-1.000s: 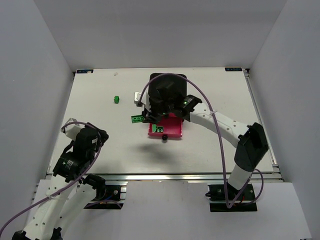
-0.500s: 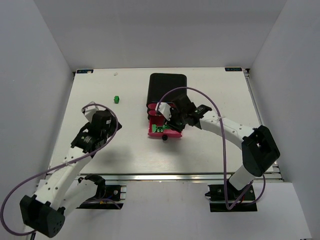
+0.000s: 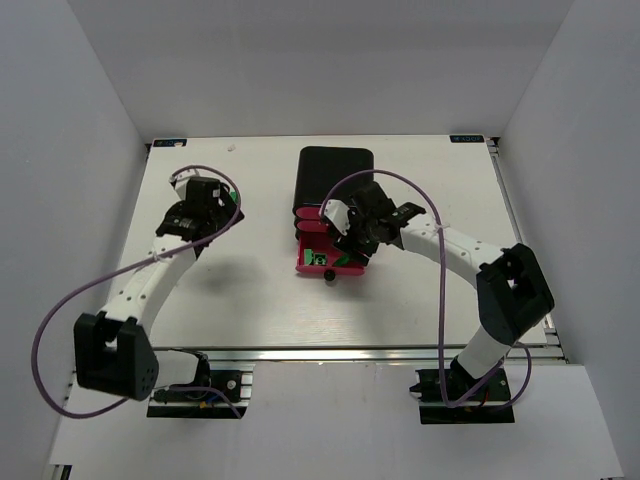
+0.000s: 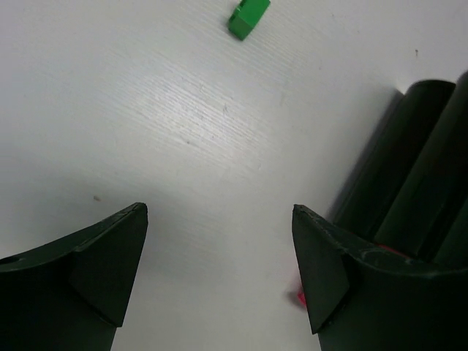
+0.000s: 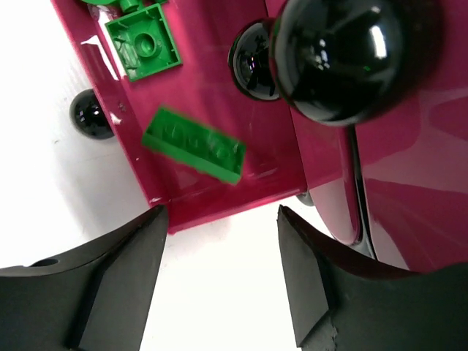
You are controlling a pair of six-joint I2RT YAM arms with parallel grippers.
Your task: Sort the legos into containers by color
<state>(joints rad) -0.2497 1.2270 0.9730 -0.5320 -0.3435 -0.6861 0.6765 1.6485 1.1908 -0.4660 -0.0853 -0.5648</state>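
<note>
Your right gripper [image 5: 219, 219] hangs over the pulled-out magenta drawer [image 5: 212, 95], just in front of the black casing [image 3: 335, 170]. Its fingers are spread wide and there is nothing between them. Inside that drawer you can see a square green brick [image 5: 142, 42] and a long green brick [image 5: 194, 144]. The long one looks slightly blurred and sits aslant near a corner of the drawer. The drawer's own small black knob [image 5: 91, 113] shows on its outer front wall, and two larger black knobs [image 5: 340, 55] sit towards the casing. Your left gripper [image 4: 219, 219] is well to the left of the casing, well above the white table [image 3: 420, 290]. It is also wide open and empty. One loose green brick [image 4: 248, 16] lies on the table just ahead of its fingertips, also left of the casing and apart from both fingers. From the overhead view you cannot tell whether the other drawers hold anything.
</note>
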